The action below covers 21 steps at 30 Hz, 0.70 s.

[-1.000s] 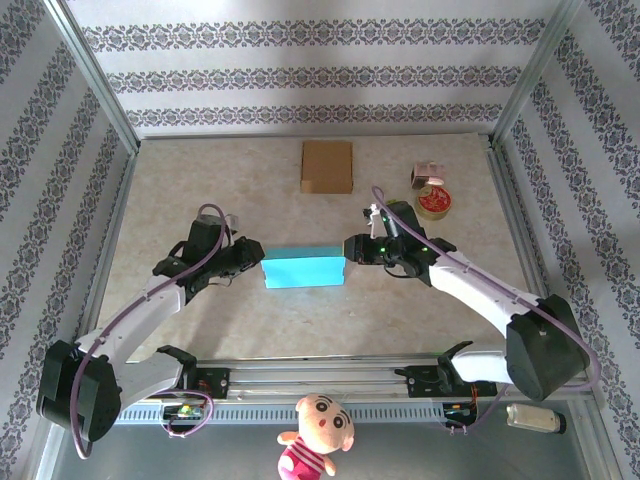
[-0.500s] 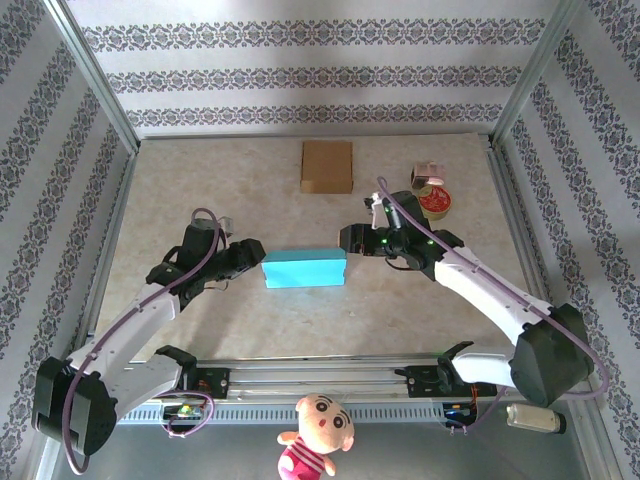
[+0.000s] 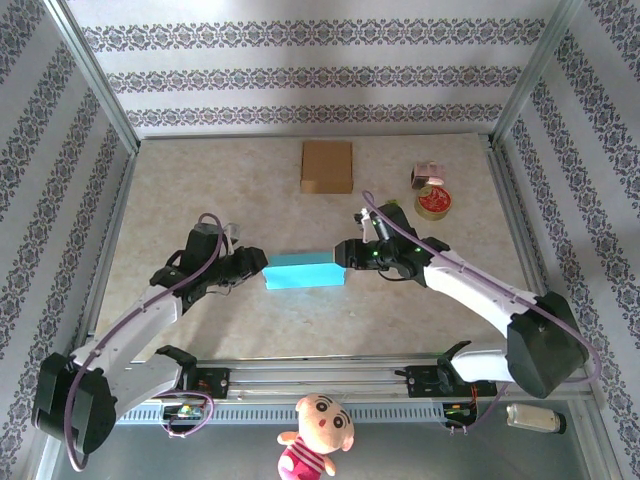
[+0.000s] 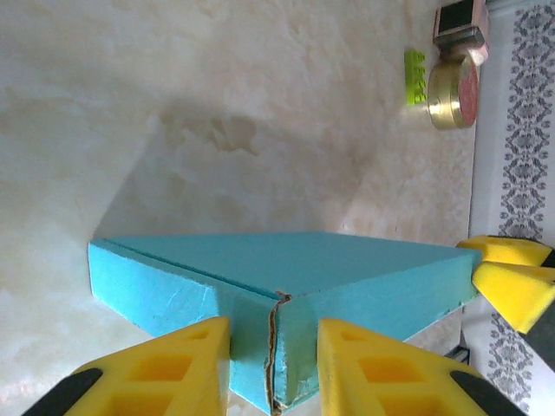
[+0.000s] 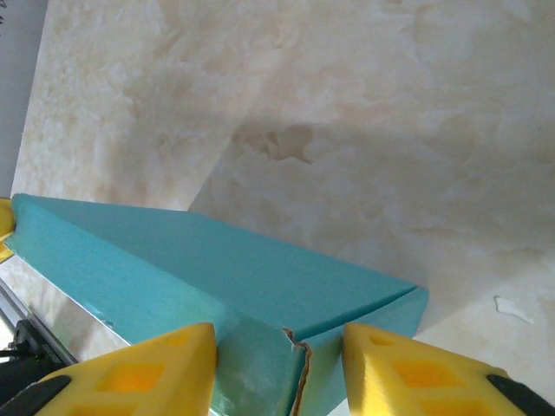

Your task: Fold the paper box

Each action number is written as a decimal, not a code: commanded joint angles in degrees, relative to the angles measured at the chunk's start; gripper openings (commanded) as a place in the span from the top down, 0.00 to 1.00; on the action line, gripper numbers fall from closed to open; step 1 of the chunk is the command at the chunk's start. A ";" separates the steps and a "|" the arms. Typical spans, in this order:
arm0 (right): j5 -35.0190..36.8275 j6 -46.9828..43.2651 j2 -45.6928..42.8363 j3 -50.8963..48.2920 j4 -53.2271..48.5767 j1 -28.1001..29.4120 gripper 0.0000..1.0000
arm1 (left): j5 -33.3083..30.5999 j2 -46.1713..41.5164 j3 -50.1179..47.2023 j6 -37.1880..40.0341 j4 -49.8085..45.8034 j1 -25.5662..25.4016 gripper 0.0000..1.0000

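Lengthwise, the flat turquoise paper box (image 3: 304, 269) spans between both hands: left hand (image 3: 262, 264) and right hand (image 3: 340, 253) each stand apart, straddling an end corner, not visibly clamped.

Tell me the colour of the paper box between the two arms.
Turquoise blue; the paper box shows best in the left wrist view.

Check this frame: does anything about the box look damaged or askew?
The teal box sits slightly skewed between the left gripper and right gripper. At each end its corner seam gapes a little, with a rough, frayed cardboard edge. Nothing else stands out.
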 commanded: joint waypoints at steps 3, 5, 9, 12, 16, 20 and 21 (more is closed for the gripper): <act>1.37 2.30 -7.49 -5.13 -9.12 3.57 0.54 | 0.52 -7.34 -3.12 -1.55 -8.45 -4.67 0.70; 1.13 3.46 -10.64 -7.00 -11.90 4.73 0.52 | -0.27 -10.87 -5.06 -3.51 -9.59 -6.08 0.67; 1.81 5.47 -17.20 -8.31 -15.51 6.01 0.47 | -1.64 -17.40 -6.56 -4.44 -9.91 -7.13 0.50; 3.01 8.01 -20.24 -10.26 -12.36 5.80 0.39 | -1.12 -18.55 -7.55 -4.88 -6.48 -7.13 0.37; 4.01 8.60 -18.38 -12.38 -8.75 5.59 0.26 | -0.22 -15.19 -9.54 -6.56 -2.41 -7.93 0.30; 2.19 8.25 -12.90 -13.95 -4.16 5.82 0.24 | -3.47 -11.53 -10.80 -6.27 -0.35 -10.14 0.27; 1.56 8.22 -10.97 -14.07 -3.42 5.98 0.24 | -3.52 -10.23 -11.41 -6.50 1.62 -10.78 0.27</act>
